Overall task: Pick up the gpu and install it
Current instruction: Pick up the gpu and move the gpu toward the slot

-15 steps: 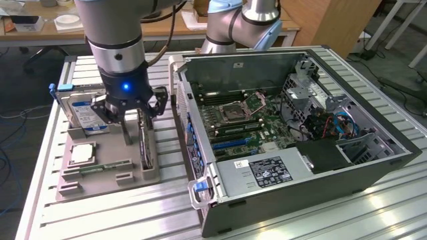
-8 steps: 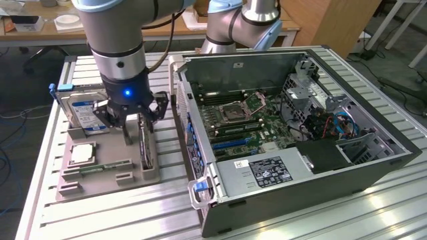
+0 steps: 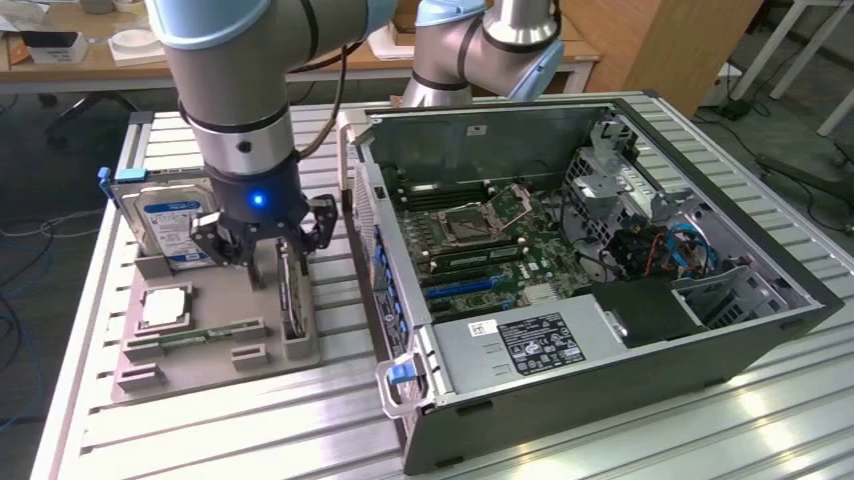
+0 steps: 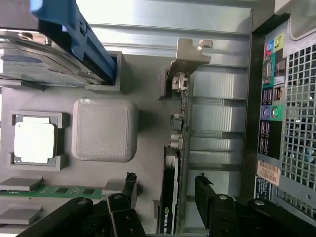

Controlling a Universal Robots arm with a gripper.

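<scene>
On the exterior view's left I see the hard drive (image 3: 171, 225), a boxy silver block with a blue and white label. It stands upright at the back of a matte grey holder (image 3: 224, 300) on the ribbed aluminium worktop (image 3: 641, 440). In front of it a square processor (image 3: 163, 305) with a dull metal lid lies flat in its recess. A narrow green memory stick (image 3: 200, 335) stands on its long edge lower down the holder.

Next comes the arm (image 3: 240, 90), a smooth grey cylinder with pale blue caps and a lit blue dot at the wrist. Its black jaws are spread wide and hang over the gpu (image 3: 291, 295), one on each side.

The gpu is a thin flat card standing on its long edge in a slot on the holder's side nearest the case. In the wrist view its black edge (image 4: 180, 143) runs between the two black fingertips (image 4: 129, 183), ending in a bent silver bracket (image 4: 190, 54).

Further right lies the black steel computer case (image 3: 747, 330), side panel off, showing the green motherboard (image 3: 487, 245). A grey power supply (image 3: 527, 345) with a black label sits at its near end.
</scene>
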